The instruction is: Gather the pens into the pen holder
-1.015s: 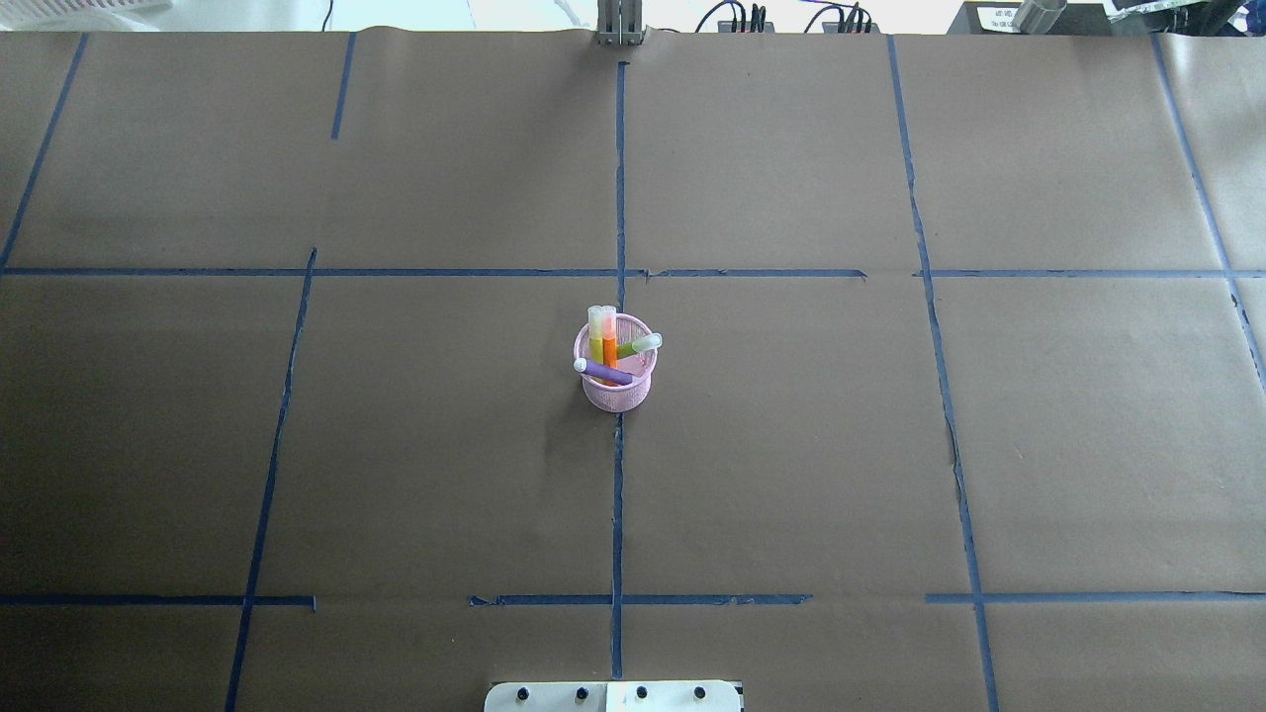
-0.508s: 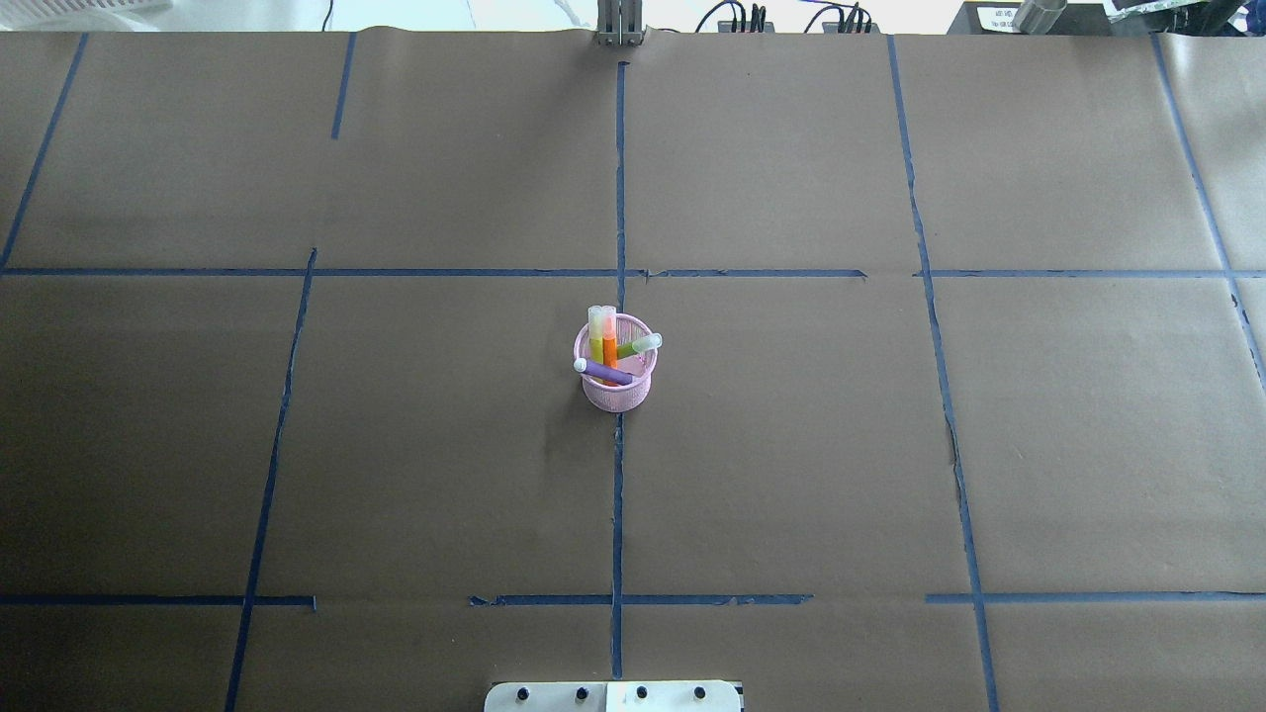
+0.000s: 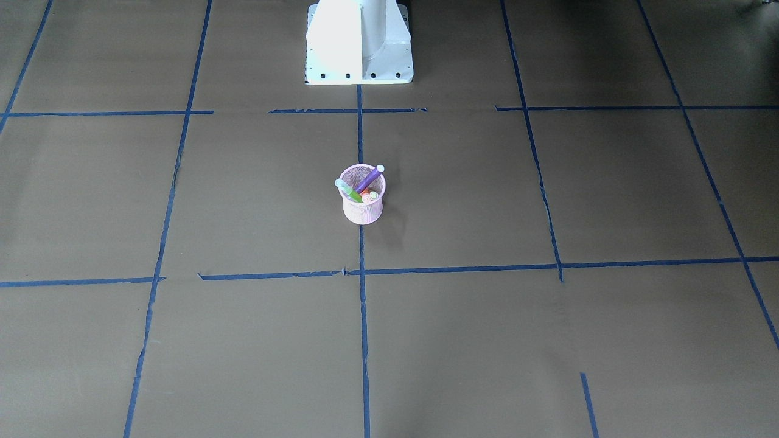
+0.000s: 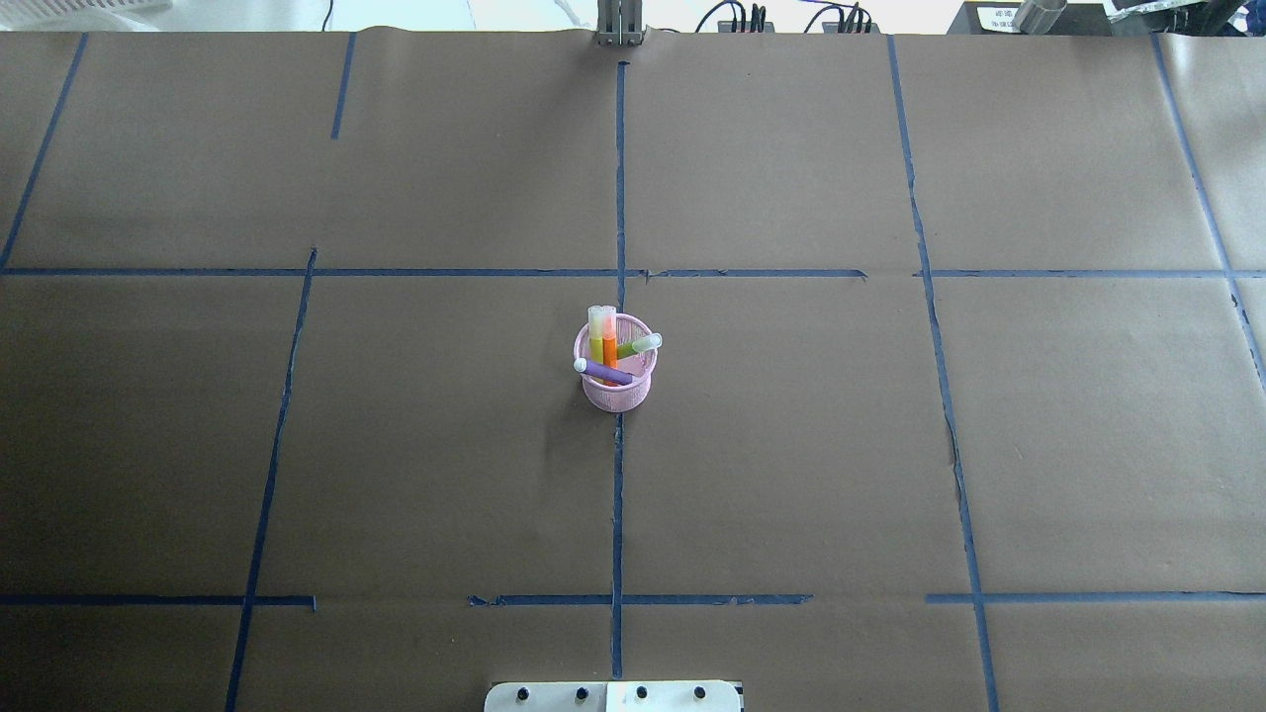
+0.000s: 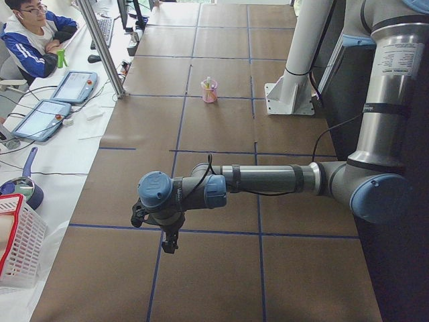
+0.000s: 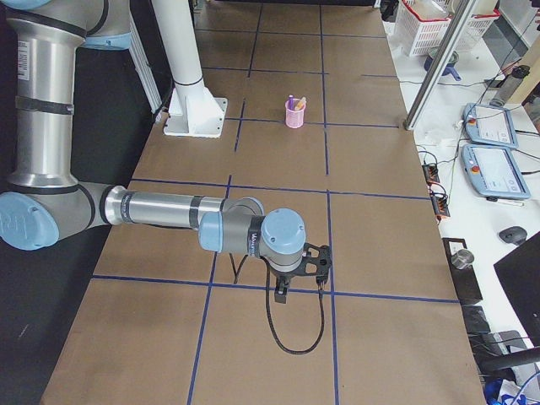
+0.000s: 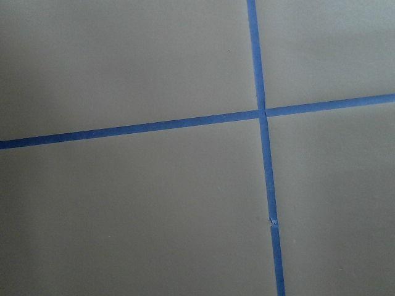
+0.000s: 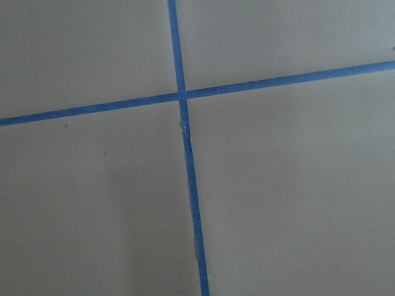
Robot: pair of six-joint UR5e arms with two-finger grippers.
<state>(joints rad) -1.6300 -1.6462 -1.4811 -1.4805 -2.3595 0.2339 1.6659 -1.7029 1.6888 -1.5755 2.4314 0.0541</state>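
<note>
- The pink pen holder (image 4: 617,392) stands in the middle of the brown table (image 4: 841,445), on a blue tape line (image 4: 617,494).
- The purple pen (image 4: 606,373), orange pen (image 4: 610,348) and green pen (image 3: 351,194) lean inside it.
- The left gripper (image 5: 170,245) and right gripper (image 6: 281,294) hang far from the pen holder. It is not clear if they are open or closed.

Table (image 4: 791,445) under brown paper, blue tape (image 4: 618,494) grid across table, seated person (image 5: 32,37) off table's long side, two tablets (image 5: 72,86) on bench beside table, metal post (image 5: 102,48) at table edge, white basket (image 5: 17,245) off table corner.
</note>
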